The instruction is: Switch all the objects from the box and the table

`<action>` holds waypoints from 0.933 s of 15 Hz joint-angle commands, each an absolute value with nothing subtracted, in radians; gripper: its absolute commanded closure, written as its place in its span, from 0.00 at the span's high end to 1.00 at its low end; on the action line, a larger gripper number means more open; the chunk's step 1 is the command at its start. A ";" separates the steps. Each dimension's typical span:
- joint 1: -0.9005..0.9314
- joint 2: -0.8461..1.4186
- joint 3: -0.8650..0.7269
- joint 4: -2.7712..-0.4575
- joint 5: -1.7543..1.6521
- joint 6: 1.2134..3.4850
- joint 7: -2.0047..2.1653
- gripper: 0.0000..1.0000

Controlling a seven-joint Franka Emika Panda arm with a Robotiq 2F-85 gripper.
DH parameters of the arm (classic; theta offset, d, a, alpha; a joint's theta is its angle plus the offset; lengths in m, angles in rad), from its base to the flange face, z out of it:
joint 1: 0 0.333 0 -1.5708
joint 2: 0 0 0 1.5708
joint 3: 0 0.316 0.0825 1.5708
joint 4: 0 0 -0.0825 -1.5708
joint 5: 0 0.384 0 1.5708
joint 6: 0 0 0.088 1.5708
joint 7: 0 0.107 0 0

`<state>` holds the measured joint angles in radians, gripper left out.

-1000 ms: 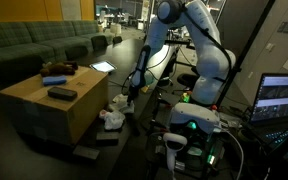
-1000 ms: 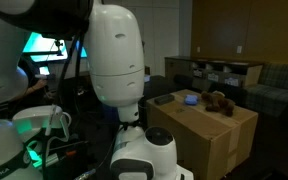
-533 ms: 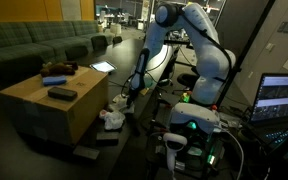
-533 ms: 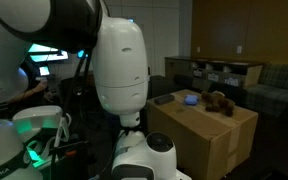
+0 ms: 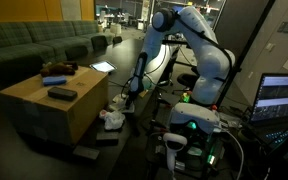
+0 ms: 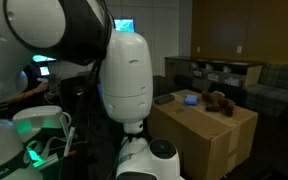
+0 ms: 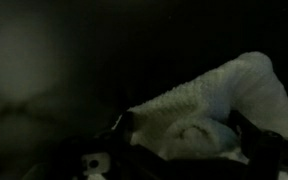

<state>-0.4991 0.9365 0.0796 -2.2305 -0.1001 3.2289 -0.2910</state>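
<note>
Fingers (image 5: 130, 96): released and spread wide, gripping nothing. They are low beside the side of the box (image 5: 44, 112) that faces the robot, right above the rag (image 5: 112, 118).
Rag: white and crumpled, on the counter (image 5: 136, 130) at the foot of the box, outside it. In the wrist view it fills the lower right, close under the fingers.
Change: over the last second the arm (image 5: 199, 45) has swung its elbow and upper links a little. The wrist has hardly shifted from its place beside the box, and the fingers have only just begun to narrow.
Meaning: this looks like a final line-up for picking the rag. There is no grip yet, so the rag's trip up onto the box has not begun.
On the box: a dark block (image 5: 61, 93) lies nearest the robot's side. A blue item (image 6: 191, 98) and a brown lump (image 6: 220, 102) lie farther across the top. All sit untouched, and by the task they still have to come down to the counter.
Behind the box: green sofa (image 5: 34, 45), well apart from the work.
</note>
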 commanded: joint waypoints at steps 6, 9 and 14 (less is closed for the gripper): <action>-0.373 0.921 -0.019 -2.225 -0.108 3.282 -0.209 0.31; -0.384 0.878 -0.012 -2.252 -0.127 3.246 -0.225 0.11; -0.476 0.789 0.035 -2.304 -0.161 3.186 -0.264 0.10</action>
